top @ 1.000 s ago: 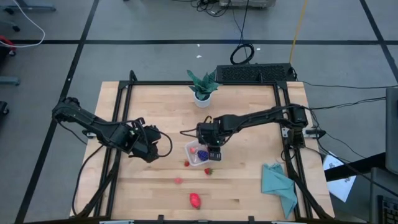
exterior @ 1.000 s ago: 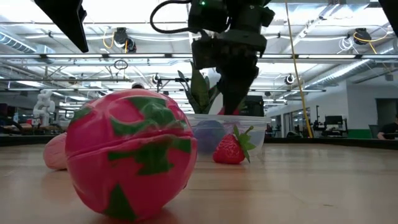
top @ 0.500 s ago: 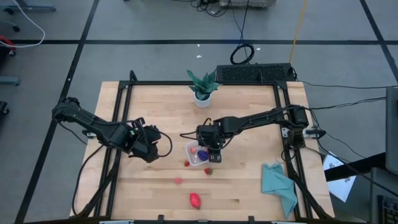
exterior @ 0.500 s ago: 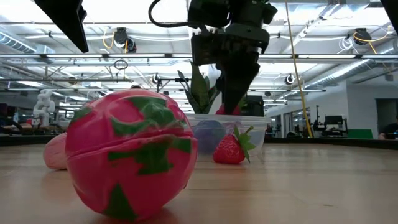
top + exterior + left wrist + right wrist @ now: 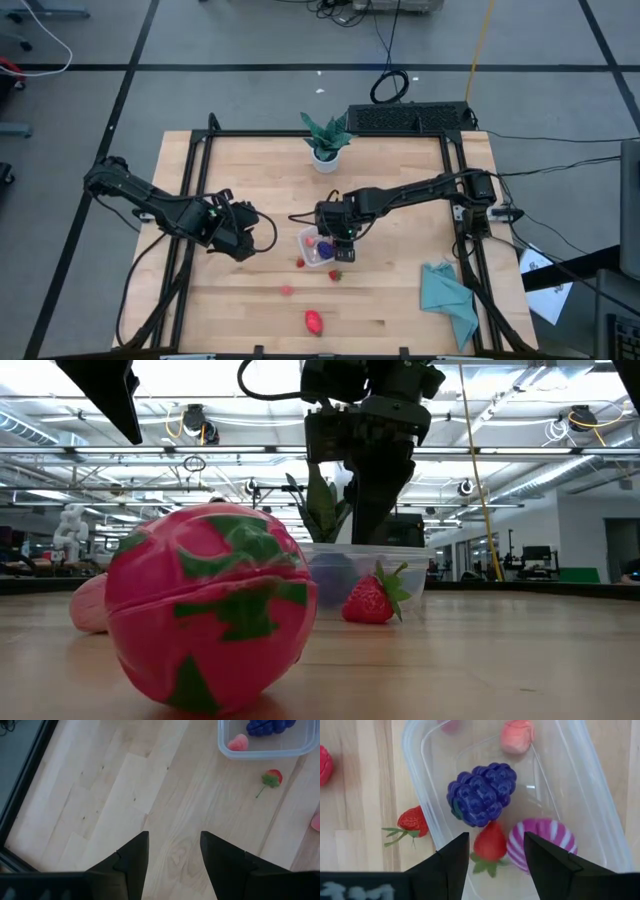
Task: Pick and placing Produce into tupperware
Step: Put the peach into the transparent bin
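Change: right tool (image 5: 492, 855) sits at about the same height over the container as a second ago, fingers slightly wider apart, nothing between them.
Container: clear rectangular plastic tupperware with rounded corners (image 5: 304, 244), mid-bench, directly beneath the right tool.
Contents, right wrist view only: purple bumpy berry cluster (image 5: 481, 794), small red strawberry (image 5: 490, 843), pink-and-white striped round fruit (image 5: 544, 841), pale pink piece (image 5: 518, 735).
Outside container: red strawberry with green stem (image 5: 410, 822) just beside its wall; large pink fruit with green markings (image 5: 208, 606) fills the low view's foreground.
Left tool (image 5: 173, 857): fingers apart, idle over bare planks at bench left.
Surface: pale wooden bench (image 5: 400, 290); teal cloth (image 5: 447, 296) near the right corner; green potted plant (image 5: 326, 138) at the far edge.
Room: grey floor, cables, overhead lighting.
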Tool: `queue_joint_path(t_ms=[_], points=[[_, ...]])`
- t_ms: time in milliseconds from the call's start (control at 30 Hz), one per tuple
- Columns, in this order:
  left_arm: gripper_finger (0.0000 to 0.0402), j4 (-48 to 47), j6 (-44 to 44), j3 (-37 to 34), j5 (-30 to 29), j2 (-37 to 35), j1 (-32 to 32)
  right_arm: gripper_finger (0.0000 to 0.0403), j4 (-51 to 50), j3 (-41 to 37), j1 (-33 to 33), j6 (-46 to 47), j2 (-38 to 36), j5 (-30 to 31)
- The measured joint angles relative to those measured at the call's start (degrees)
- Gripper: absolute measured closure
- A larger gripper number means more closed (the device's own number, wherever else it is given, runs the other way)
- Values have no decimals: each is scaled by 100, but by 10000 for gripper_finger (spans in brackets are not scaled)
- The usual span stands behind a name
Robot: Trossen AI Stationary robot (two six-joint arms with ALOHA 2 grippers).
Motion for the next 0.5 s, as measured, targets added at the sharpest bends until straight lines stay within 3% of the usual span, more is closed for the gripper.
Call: queue_joint_path(t_ms=[500], points=[[218,0,32,0,-1,1,0,222,428,0,-4,-350,0,6]])
